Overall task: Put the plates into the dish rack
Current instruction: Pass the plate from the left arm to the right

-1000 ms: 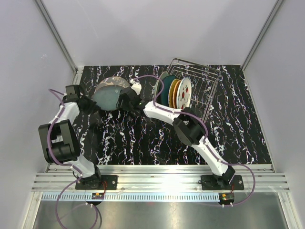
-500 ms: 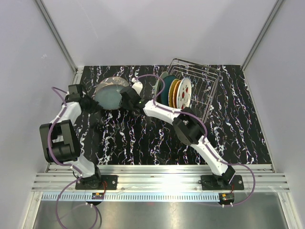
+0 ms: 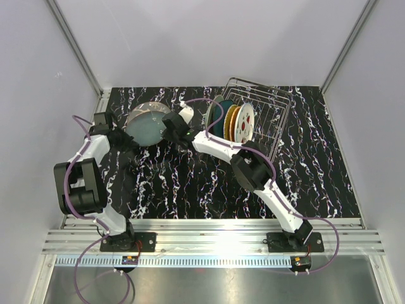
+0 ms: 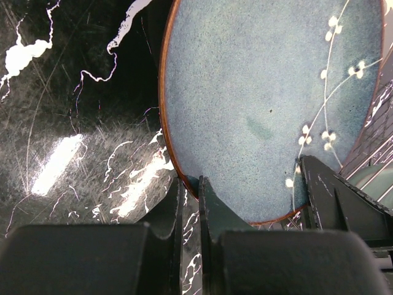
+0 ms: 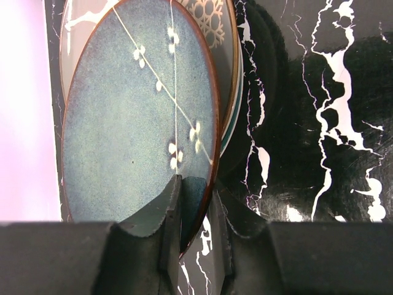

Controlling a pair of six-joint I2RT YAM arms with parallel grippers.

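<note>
At the near edge of the table, 6 o'clock, two arms are bolted: one left, one right.

**Grip state.** At 10 o'clock on the table, both grippers meet on one blue-grey plate with white blossom sprigs.
- The left gripper is pinched tight on the rim, at about 8 o'clock on the plate as seen from above.
- The right gripper stands astride the opposite rim, at about 3 o'clock. Its jaws are narrow. Whether the pads already bear on the plate cannot be told.

**Step in hand (judged).** The plate appears to be passing from the left arm to the right arm, which is nearer the rack.
1. Seat the rim deep between the right fingers and confirm a firm clamp before the left jaws let go.
2. Keep the plate on edge during the carry.
3. Line it up with a free slot and lower it without striking the plates already loaded.

**Count.**
- Behind the held plate lies at least one more, a grey plate with a snowflake-like motif.
- At 1 o'clock stands one dish rack.
- At least four plates stand on edge in it: a mint plate, a dark teal plate, an orange-tan plate and a white plate with red marks.
- A fifth plate between them cannot be ruled out.
</note>
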